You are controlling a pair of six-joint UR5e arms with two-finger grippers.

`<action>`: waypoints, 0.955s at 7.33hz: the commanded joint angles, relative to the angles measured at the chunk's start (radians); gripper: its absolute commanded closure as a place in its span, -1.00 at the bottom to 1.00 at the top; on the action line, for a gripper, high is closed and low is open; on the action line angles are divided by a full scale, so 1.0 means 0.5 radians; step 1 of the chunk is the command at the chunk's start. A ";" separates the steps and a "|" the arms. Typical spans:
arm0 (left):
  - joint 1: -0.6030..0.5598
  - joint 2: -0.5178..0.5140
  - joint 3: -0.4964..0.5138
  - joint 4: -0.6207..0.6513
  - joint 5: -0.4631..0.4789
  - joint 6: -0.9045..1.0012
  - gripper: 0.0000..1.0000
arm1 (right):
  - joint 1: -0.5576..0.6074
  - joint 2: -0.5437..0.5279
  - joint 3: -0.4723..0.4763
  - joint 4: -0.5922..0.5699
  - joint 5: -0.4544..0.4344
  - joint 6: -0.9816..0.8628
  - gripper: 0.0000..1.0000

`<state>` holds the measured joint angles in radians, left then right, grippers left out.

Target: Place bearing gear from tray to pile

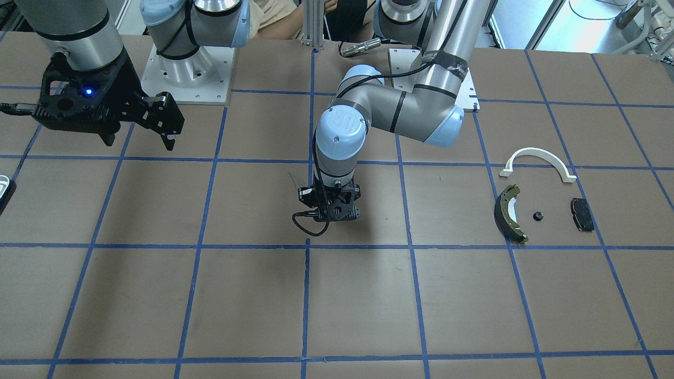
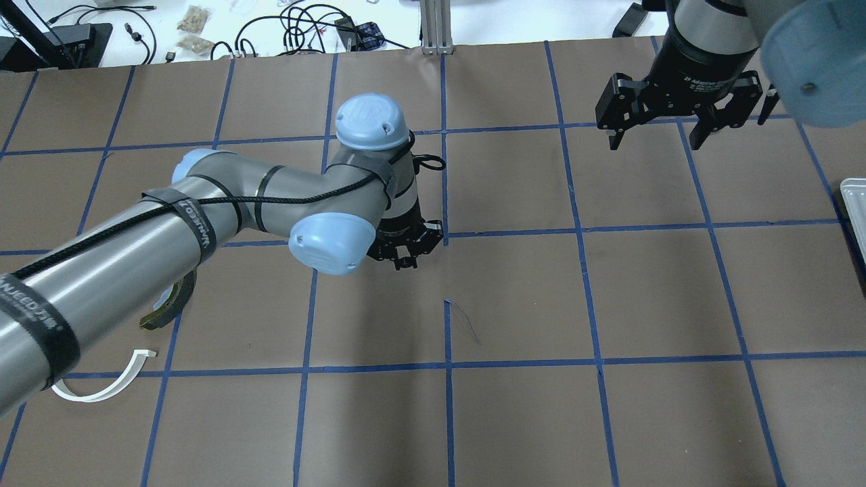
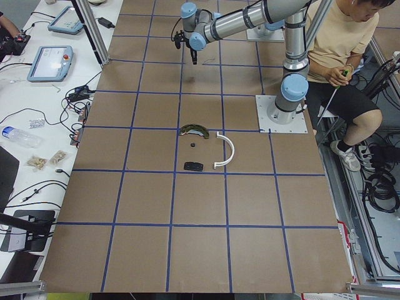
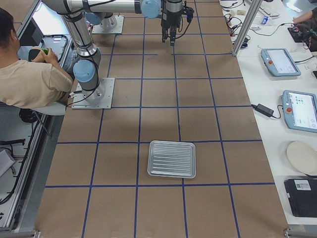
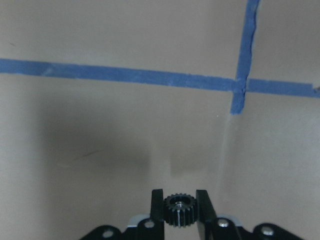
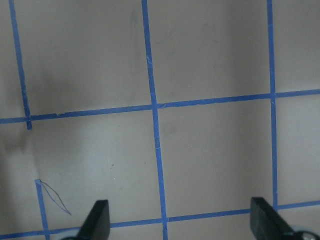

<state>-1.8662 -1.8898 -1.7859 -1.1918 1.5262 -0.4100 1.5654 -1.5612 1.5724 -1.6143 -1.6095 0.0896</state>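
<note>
In the left wrist view, a small black toothed bearing gear (image 5: 179, 210) is seen nearest the lens. It is gripped between the two fingers of the left claw (image 5: 179, 199), which is clenched on it above the brown surface (image 5: 100, 125) and its blue tape lines (image 5: 125, 75). In the right wrist view, the fingers (image 6: 99, 220) of the right claw (image 6: 180, 202) are shown spread wide and released, with only taped surface beneath. In the front-facing view, the left claw is pointed straight down near the middle of the surface, well apart from the pile (image 1: 537, 217). The pile is made up of a white half-ring bracket (image 1: 539, 158), a dark brake shoe (image 1: 508, 213) with an olive edge, a small black pad (image 1: 582, 214) and a tiny black part (image 1: 537, 216) lying between shoe and pad. The right claw is held high at the opposite side. In the overhead view, bracket and shoe are partly covered by the left arm (image 2: 135, 257), and the tray (image 2: 854, 203) is cut off by the right edge. In the exterior right view, the ribbed metal tray is seen lying flat, well apart from both claws.
</note>
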 commanded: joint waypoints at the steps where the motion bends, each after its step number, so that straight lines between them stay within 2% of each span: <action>1: 0.282 0.192 0.022 -0.477 0.089 0.324 0.85 | 0.041 -0.001 0.000 0.001 -0.005 0.081 -1.00; 3: 0.623 0.315 -0.072 -0.577 0.193 0.775 0.84 | 0.048 -0.001 0.000 0.007 0.001 0.054 -1.00; 4: 0.852 0.355 -0.149 -0.553 0.370 1.111 0.84 | 0.048 0.005 -0.006 0.001 -0.002 0.051 -1.00; 5: 1.134 0.368 -0.189 -0.543 0.396 1.509 0.85 | 0.048 -0.001 -0.003 0.001 -0.002 0.051 -1.00; 6: 1.404 0.338 -0.199 -0.507 0.457 1.872 0.85 | 0.048 -0.007 0.015 0.010 -0.005 0.042 -1.00; 7: 1.604 0.286 -0.208 -0.276 0.466 2.267 0.85 | 0.048 -0.007 0.003 0.007 -0.002 0.039 -1.00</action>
<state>-1.2080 -1.7242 -1.8801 -1.4239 1.7402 0.4810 1.5891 -1.5634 1.5751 -1.6112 -1.6113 0.1119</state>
